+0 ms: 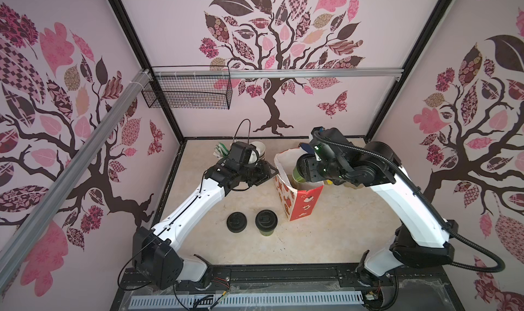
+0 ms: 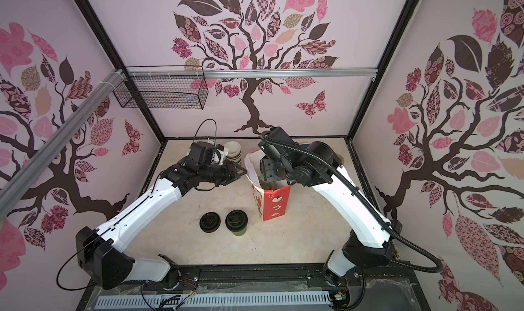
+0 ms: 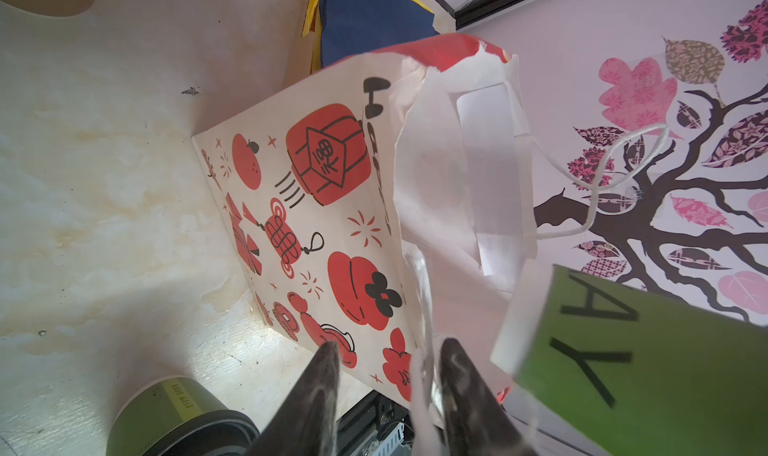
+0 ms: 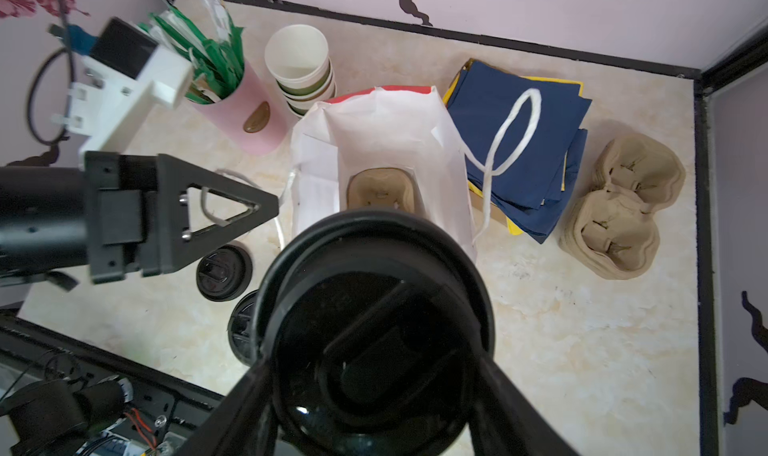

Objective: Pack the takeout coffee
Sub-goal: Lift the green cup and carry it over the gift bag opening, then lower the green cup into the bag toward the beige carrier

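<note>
My right gripper (image 4: pixel 374 362) is shut on one takeout coffee (image 4: pixel 374 329), a green cup (image 3: pixel 665 371) with a black sip lid. It holds the cup tilted at the open mouth of the red-and-white paper bag (image 1: pixel 300 202). A brown cup carrier (image 4: pixel 380 190) lies at the bag's bottom. My left gripper (image 3: pixel 388 346) is open, its fingers astride the bag's white left rim (image 3: pixel 419 362). The other takeout coffee (image 1: pixel 266 221) stands upright on the table, in front of the bag and to its left. In both top views the right wrist hides most of the held cup (image 1: pixel 297 175).
A squat stack of black lids (image 1: pixel 236 222) sits left of the standing cup. At the back are a pink cup of straws (image 4: pixel 249 117) and stacked empty cups (image 4: pixel 299 67). Folded blue bags (image 4: pixel 519 142) and brown carriers (image 4: pixel 623 208) lie right of the bag. A wire basket (image 1: pixel 187 91) hangs on the wall.
</note>
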